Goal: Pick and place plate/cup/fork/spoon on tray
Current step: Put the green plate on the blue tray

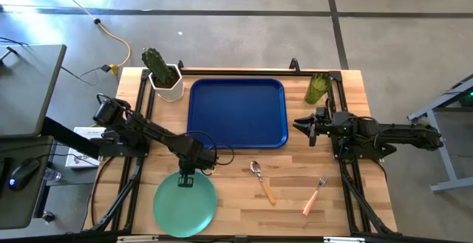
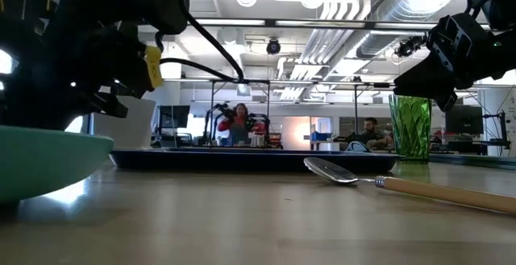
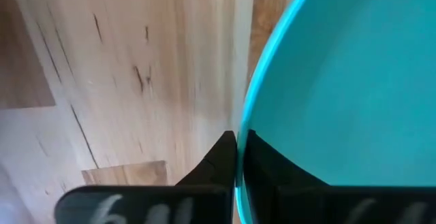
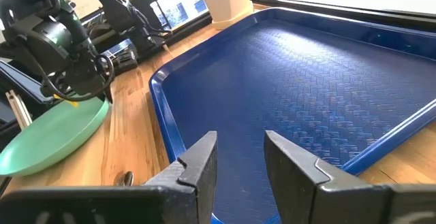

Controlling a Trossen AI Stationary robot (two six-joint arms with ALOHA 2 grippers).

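the left gripper point(image 1: 185, 178) is clamped on the far rim of the plate point(image 1: 185, 203), one finger on each side of the edge, as its wrist view shows. the plate appears tipped up at that side, near the table's front edge and well short of the tray point(image 1: 238, 112). the right gripper point(image 1: 308, 128) waits by the tray's right rim, fingers apart and empty. nothing is on the tray yet: the cup point(image 1: 318, 88) stands off its right corner, while the spoon point(image 1: 261, 181) and fork point(image 1: 315, 194) lie on the bare wooden table point(image 1: 244, 213). a potted cactus point(image 1: 162, 73) sits by the tray's left corner. beyond lies an open workshop with people seated.
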